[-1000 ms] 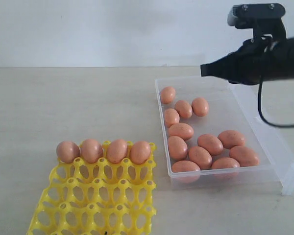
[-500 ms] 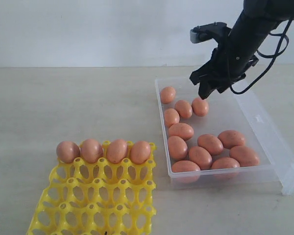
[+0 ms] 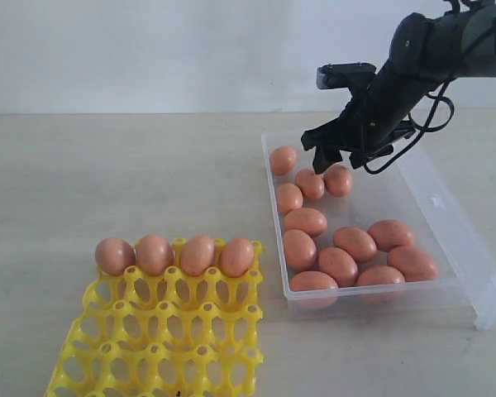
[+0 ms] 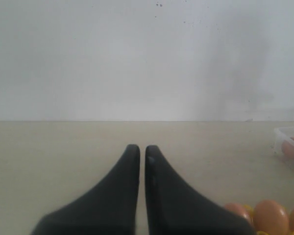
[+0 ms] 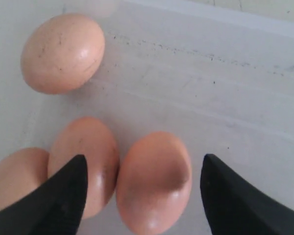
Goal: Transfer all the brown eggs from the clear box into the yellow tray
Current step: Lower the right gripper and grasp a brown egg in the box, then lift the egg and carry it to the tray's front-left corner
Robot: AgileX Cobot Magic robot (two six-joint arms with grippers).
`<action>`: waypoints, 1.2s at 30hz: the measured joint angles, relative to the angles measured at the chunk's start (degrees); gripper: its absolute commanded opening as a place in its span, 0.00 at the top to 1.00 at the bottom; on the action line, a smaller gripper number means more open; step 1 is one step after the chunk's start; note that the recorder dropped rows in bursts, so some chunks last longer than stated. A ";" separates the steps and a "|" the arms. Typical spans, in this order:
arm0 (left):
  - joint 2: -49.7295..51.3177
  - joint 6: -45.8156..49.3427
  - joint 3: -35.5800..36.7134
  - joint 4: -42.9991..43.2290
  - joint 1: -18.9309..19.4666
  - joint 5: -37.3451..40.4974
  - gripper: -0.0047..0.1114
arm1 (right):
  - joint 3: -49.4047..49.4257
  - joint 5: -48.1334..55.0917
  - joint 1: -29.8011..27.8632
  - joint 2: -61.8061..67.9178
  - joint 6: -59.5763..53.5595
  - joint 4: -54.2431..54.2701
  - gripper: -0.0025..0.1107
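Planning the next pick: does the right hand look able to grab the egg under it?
Probably yes: the right hand is open astride that egg, though one finger hangs over the neighbouring egg touching it.

Black left gripper (image 4: 142, 149) seen from behind: two smooth, tapered fingers (image 4: 120, 198) pressed almost together, only a thin slit left and nothing in it. Poised over a plain beige matte tabletop (image 4: 49, 156), tips aimed at a bare white wall (image 4: 137, 58) beyond. Off to one side, at the frame edge, the corner of a clear plastic box (image 4: 284, 131) with low walls, one orange-brown oval egg (image 4: 290, 149) inside. Nearer the camera on that same side, three more brown eggs (image 4: 270, 216), cut off by the frame, with slivers of a bright yellow plastic tray (image 4: 250, 210) between them.
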 measured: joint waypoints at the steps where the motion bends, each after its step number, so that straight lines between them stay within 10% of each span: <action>1: 0.00 0.00 0.00 0.00 0.00 0.00 0.92 | -0.04 -0.70 0.00 0.44 0.00 0.25 0.48; 17: 0.00 0.00 0.00 0.00 0.00 0.00 0.92 | -0.62 1.45 0.00 3.74 0.80 2.07 0.49; 24: 0.00 0.00 0.00 0.00 0.00 0.00 0.92 | -0.62 1.06 0.00 3.74 1.04 2.07 0.98; 30: 0.00 0.00 0.00 0.00 0.00 0.00 0.92 | -0.36 -2.07 0.00 0.63 0.24 1.52 0.98; 36: 0.00 0.00 0.00 0.00 0.00 0.00 0.92 | 14.09 -39.42 7.17 -19.51 -32.84 38.96 0.98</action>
